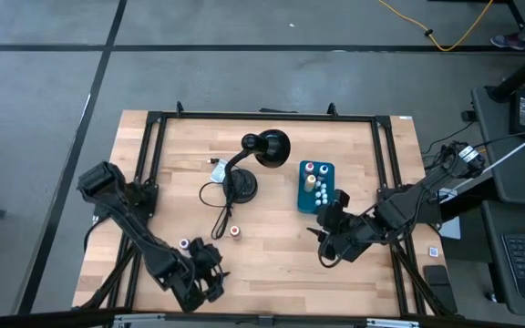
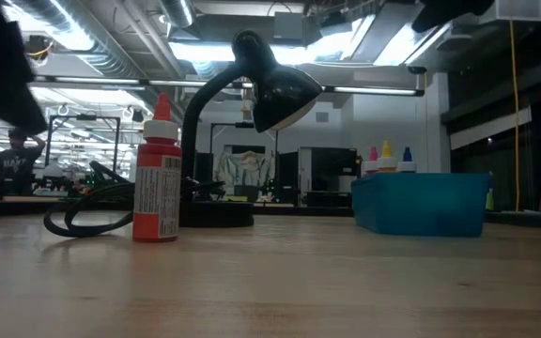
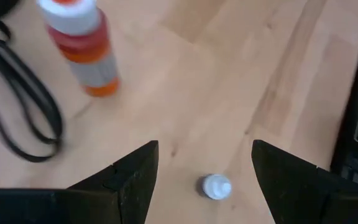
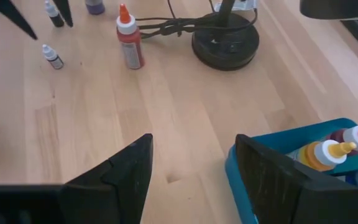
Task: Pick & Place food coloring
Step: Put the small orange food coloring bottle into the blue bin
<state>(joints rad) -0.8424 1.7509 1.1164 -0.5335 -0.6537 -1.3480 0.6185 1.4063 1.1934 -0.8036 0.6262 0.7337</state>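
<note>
Hovering low over the front-left part of the worktop, the left hand had its two dark fingers spread apart with nothing between them; a small white-capped food coloring bottle stood upright on the wood just under the gap. A red bottle with a white and orange cap stood near it, beside the looped black cord of the desk lamp.

The right hand hung at the near end of the teal box, its fingers likewise parted and empty, one of them over the box's edge. Several bottles stood inside the box, yellow and pink caps showing. Farther off in the right wrist view, another tiny bottle stood alone on the wood.
</note>
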